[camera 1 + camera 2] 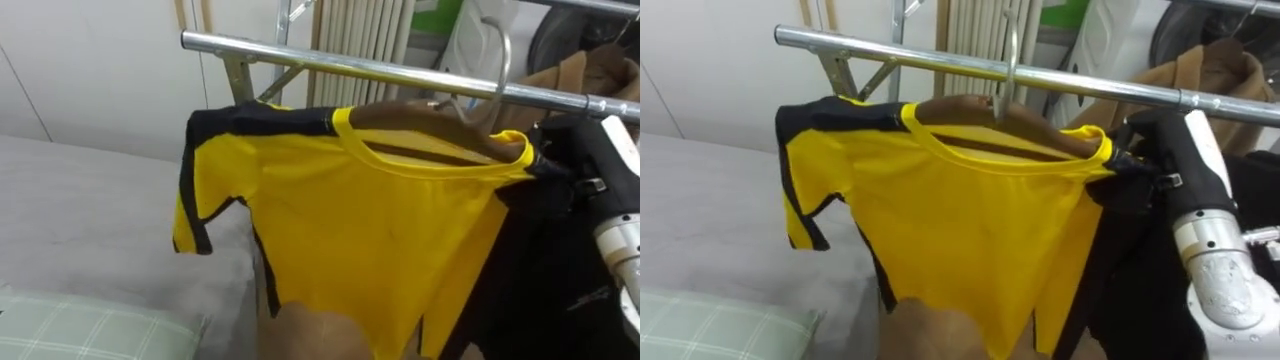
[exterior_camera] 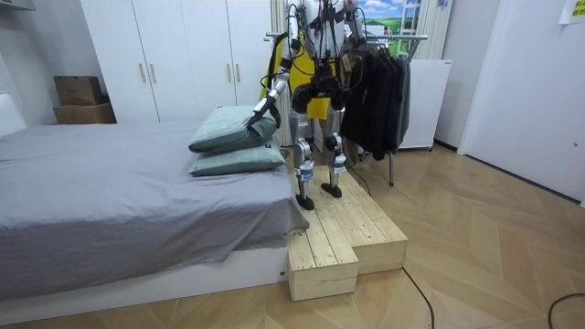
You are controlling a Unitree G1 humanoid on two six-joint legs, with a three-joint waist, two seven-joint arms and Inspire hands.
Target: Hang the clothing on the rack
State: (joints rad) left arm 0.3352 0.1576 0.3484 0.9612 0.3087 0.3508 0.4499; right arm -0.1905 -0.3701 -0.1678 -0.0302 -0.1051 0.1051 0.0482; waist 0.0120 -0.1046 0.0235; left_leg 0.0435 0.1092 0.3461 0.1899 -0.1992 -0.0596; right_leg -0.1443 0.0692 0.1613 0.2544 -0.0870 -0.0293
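Right hand [image 1: 1140,150] is up at the right shoulder of the yellow shirt [image 1: 970,230], right at the end of the wooden hanger [image 1: 970,108], and it's gripping. The shirt hangs on the hanger, hook free in front of the metal rail [image 1: 1090,82] toward its left end, with dark clothes [image 1: 1140,290] just beside. Left hand [image 2: 263,111] hangs low by the pillows [image 2: 233,137].

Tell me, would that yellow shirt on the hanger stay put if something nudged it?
Probably not: the yellow shirt looks thin and floppy, its sleeve drooping. It likely swings, since the hanger is off the rail, held up by the right hand.
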